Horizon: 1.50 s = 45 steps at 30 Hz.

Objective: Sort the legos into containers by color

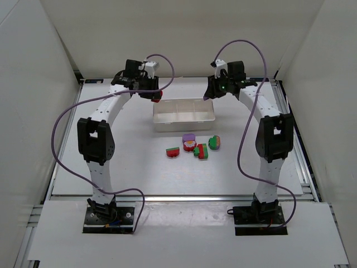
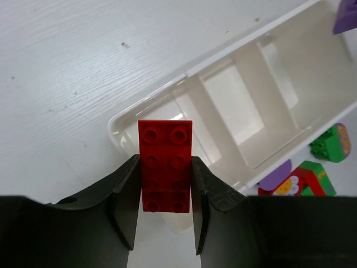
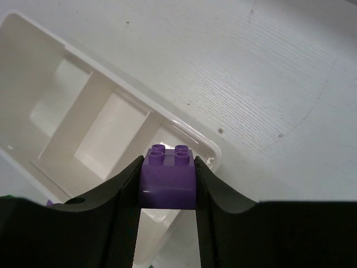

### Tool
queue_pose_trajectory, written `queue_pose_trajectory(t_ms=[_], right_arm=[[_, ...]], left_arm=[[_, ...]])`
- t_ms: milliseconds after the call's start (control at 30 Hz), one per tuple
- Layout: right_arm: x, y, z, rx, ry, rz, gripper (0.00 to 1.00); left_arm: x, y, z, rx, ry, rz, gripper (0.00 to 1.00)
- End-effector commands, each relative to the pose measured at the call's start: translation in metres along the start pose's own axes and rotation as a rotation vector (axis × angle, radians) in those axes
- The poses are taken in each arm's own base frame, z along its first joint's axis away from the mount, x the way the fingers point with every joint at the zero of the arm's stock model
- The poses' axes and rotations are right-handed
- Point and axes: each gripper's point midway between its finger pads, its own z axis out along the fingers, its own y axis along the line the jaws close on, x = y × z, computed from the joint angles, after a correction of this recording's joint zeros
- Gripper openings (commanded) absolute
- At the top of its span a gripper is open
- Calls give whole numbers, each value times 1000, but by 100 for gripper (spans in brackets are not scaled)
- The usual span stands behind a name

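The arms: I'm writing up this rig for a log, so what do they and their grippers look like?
The left arm and right arm have white links, black joint housings, black bases. A purple cable loops beside each. Fingers are matte black, curved.

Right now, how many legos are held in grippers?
2: a red 2x4 lego in the left gripper by the white tray's left end, a purple 2x2 lego in the right gripper by its right end.
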Motion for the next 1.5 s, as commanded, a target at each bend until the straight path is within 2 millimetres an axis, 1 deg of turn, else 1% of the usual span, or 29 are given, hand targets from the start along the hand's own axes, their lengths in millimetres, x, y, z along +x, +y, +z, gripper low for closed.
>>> queue_pose_trajectory(t_ms=[0, 33, 100, 200, 400, 500, 633, 667, 733, 767, 833, 867, 967, 1067, 1100, 1133, 1167, 1233, 1267, 1367, 1433, 1467], right_arm=[[-18, -14, 11, 85, -38, -43, 0], [-18, -15, 13, 83, -37, -44, 0], [-14, -11, 19, 67, -27, -47, 0], [-11, -8, 23, 53, -17, -49, 0], [-3, 1, 28, 26, 9, -65, 0], [0, 1, 27, 25, 16, -75, 0], [9, 0, 31, 21, 39, -90, 0], [10, -1, 31, 22, 41, -93, 0], [14, -2, 32, 26, 51, -98, 0], [18, -3, 33, 30, 58, -98, 4], [18, -4, 32, 32, 60, -106, 8], [20, -4, 34, 30, 64, -108, 11], [23, -5, 34, 26, 74, -114, 21], [24, -4, 34, 20, 76, -118, 35], [24, -3, 33, 16, 78, -121, 42], [25, -1, 32, 10, 78, -120, 45], [24, -1, 32, 9, 76, -121, 52], [24, 0, 31, 7, 75, -120, 56], [23, 0, 30, 8, 71, -123, 61], [22, 3, 28, 1, 65, -122, 65], [19, 5, 25, -3, 56, -124, 67], [16, 7, 24, -8, 47, -126, 68]], left_arm=[[10, 15, -1, -80, 54, -13, 10], [12, 15, 0, -82, 61, -11, 10], [16, 17, 5, -84, 75, -25, 10], [22, 16, 9, -78, 89, -22, 10], [25, 10, 17, -59, 102, -7, 10], [28, 9, 23, -55, 111, 0, 11], [30, 7, 30, -46, 121, 18, 16], [30, 5, 32, -44, 122, 22, 21], [32, 7, 36, -47, 129, 26, 26], [34, 8, 37, -51, 133, 25, 34], [34, 9, 40, -53, 135, 26, 38], [35, 11, 41, -62, 136, 25, 42], [33, 15, 41, -80, 131, 28, 47], [33, 15, 43, -77, 133, 30, 53], [30, 13, 43, -70, 124, 33, 57], [30, 14, 43, -70, 121, 34, 60], [27, 13, 42, -69, 115, 33, 60], [26, 11, 42, -60, 107, 35, 62], [24, 11, 42, -57, 103, 36, 62], [21, 7, 40, -46, 90, 41, 64], [15, 5, 38, -41, 64, 47, 64], [6, 2, 31, -40, 35, 56, 64]])
